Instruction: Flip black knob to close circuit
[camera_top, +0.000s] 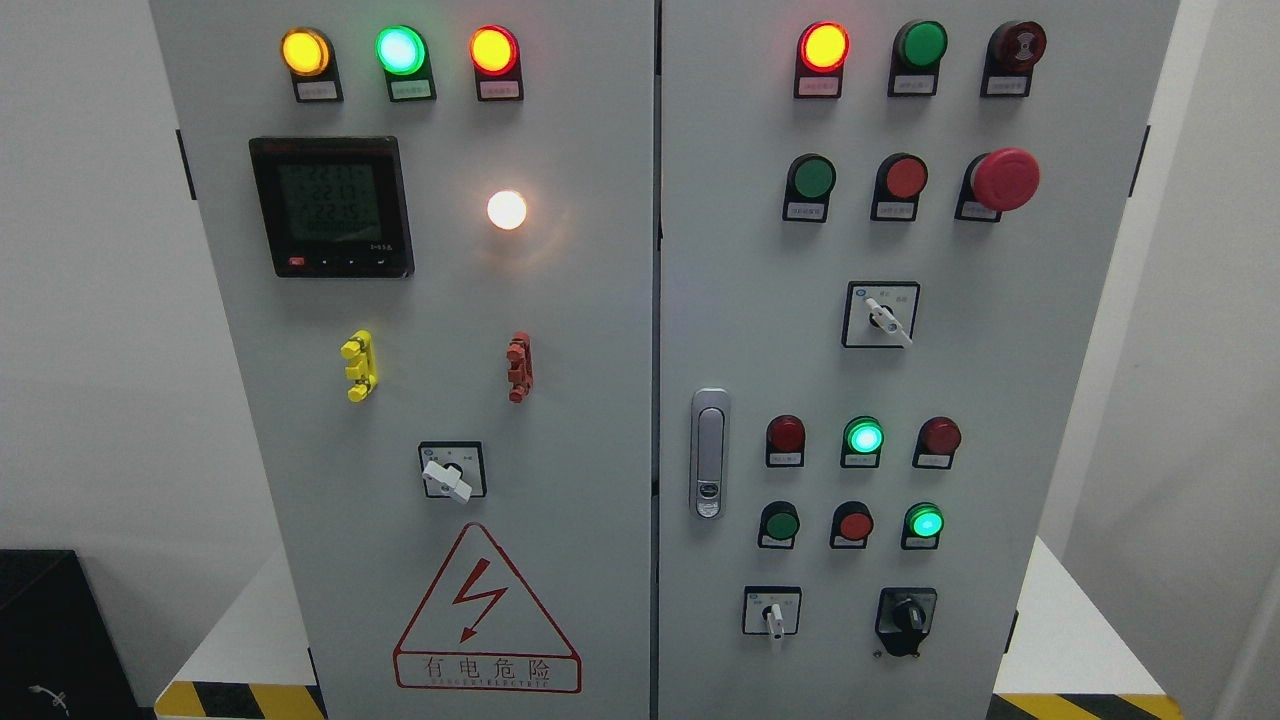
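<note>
While the pale grey metal electrical cabinet (560, 300) with its two doors fills the head view, neither of the robot's arms or hands shows anywhere in it, so the pose of the hands and the state of their fingers cannot be told. The black rotary knob on its black square plate (906, 616) sits at the lower right of the right door, low on the panel, with its grip standing roughly upright. Just to its left on the same row is a small selector switch with a white lever (772, 612), the lever pointing down. Above these are two rows of three round buttons and lamps; the green lamp in the middle of the upper row (863, 437) and the green lamp at the right end of the lower row (925, 522) are lit. A silver door latch handle (709, 453) stands upright near the seam between the doors. Higher on the right door is a large red mushroom-shaped stop button (1005, 180). On the left door a black-framed digital meter (331, 207) sits beside a glowing white lamp (507, 210), and a red triangular electrical hazard sign (487, 615) is fixed near the bottom.
</note>
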